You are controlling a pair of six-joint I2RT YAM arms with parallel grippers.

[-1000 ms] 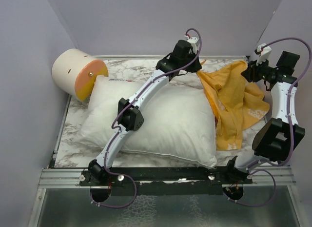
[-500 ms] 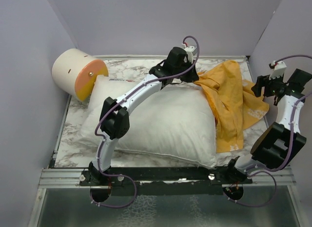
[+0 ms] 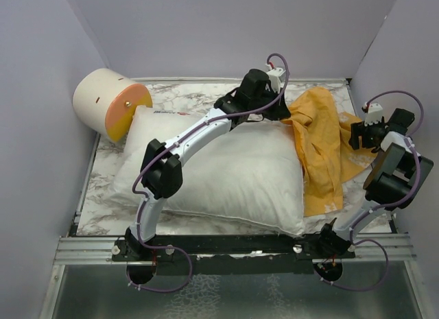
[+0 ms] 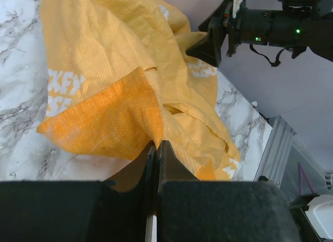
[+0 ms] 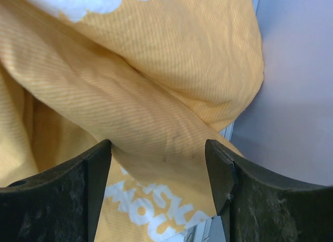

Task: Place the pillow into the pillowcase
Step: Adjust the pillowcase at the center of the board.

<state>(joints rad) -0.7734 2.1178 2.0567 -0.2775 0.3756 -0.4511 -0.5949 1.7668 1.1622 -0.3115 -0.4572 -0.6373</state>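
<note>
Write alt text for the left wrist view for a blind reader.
The left tool, closed tight, pinches a fold of the orange-yellow pillowcase, which lies rumpled on the white marble tabletop with bits of white lettering showing. The black right tool hovers by the cloth's far edge.

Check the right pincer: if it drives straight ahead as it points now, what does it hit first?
The pillowcase. Its orange fabric fills the view just ahead of the open right pincer and between its fingers. Exact depth is hard to judge, but it looks close.

pillow (image 3: 233, 175) right edge under pillowcase (image 3: 322, 147), lettering (image 5: 140, 213) cropped
</note>
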